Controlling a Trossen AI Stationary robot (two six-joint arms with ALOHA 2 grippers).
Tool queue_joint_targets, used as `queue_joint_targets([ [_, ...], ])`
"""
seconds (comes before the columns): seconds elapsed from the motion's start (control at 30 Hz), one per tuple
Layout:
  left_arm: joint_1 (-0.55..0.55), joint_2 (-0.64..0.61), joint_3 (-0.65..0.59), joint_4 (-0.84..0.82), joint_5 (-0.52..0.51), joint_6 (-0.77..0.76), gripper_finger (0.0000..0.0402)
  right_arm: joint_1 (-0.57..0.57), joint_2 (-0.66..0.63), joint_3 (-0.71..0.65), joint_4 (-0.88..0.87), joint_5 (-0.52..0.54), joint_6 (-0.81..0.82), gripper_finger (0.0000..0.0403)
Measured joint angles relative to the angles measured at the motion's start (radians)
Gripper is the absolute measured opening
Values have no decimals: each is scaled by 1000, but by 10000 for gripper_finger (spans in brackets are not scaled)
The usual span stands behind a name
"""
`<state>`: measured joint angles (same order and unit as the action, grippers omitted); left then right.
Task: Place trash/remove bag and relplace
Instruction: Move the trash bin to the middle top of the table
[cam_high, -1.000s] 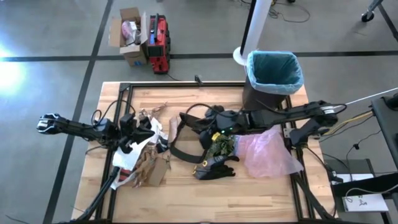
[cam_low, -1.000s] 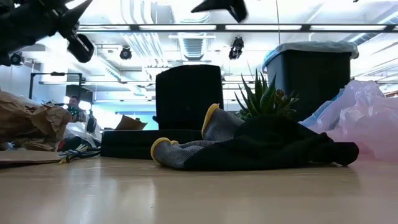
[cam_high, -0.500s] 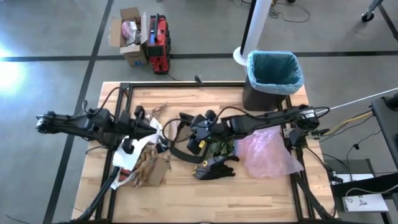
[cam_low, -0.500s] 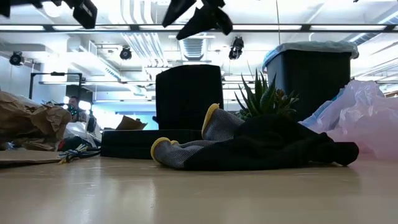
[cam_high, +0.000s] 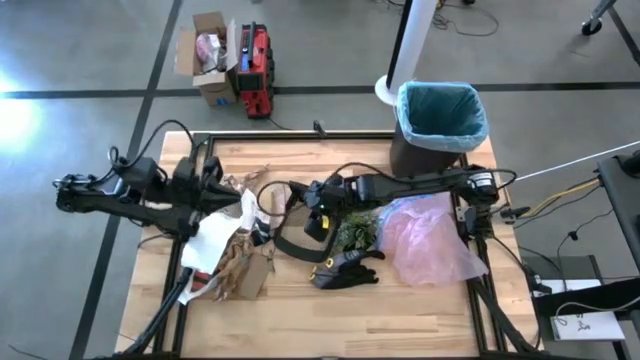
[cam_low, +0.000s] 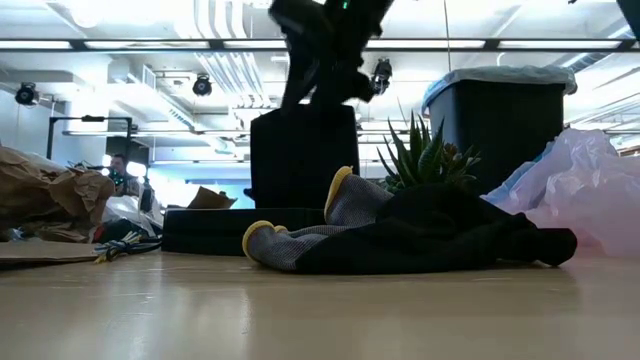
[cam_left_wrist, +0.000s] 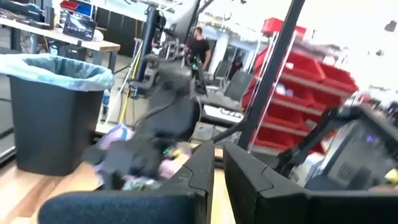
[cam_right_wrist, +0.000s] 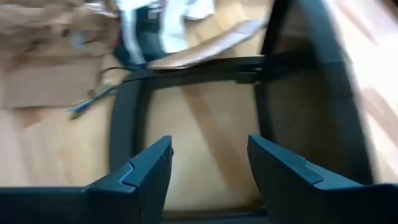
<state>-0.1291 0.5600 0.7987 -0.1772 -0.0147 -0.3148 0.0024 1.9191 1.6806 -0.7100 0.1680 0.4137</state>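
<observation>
Black bin (cam_high: 425, 150) lined with crinkly teal bag (cam_high: 441, 110) — left gripper (cam_left_wrist: 217, 171) closed, empty; right gripper (cam_right_wrist: 208, 163) parted, empty.

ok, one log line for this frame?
left tool: shut, empty, over trash | right tool: open, over black strap | bag: in bin

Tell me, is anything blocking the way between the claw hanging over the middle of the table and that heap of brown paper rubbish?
Nothing visible blocks it. The right gripper, open, hangs above the black strap frame mid-table. The trash lies just beyond that frame, toward the left gripper, which is shut. The frame lies flat on the table.
</observation>
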Motion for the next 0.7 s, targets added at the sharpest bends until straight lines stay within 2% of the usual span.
queue_joint_targets([
  [0.17,0,40,41,-4,0,-25,20,-69,33,1,-1,43,-40,195],
  [0.5,0,75,44,-11,0,-13,20,-215,35,1,10,239,-136,195],
  [0.7,0,61,43,-28,0,-44,20,-250,-19,1,-14,250,-136,196],
])
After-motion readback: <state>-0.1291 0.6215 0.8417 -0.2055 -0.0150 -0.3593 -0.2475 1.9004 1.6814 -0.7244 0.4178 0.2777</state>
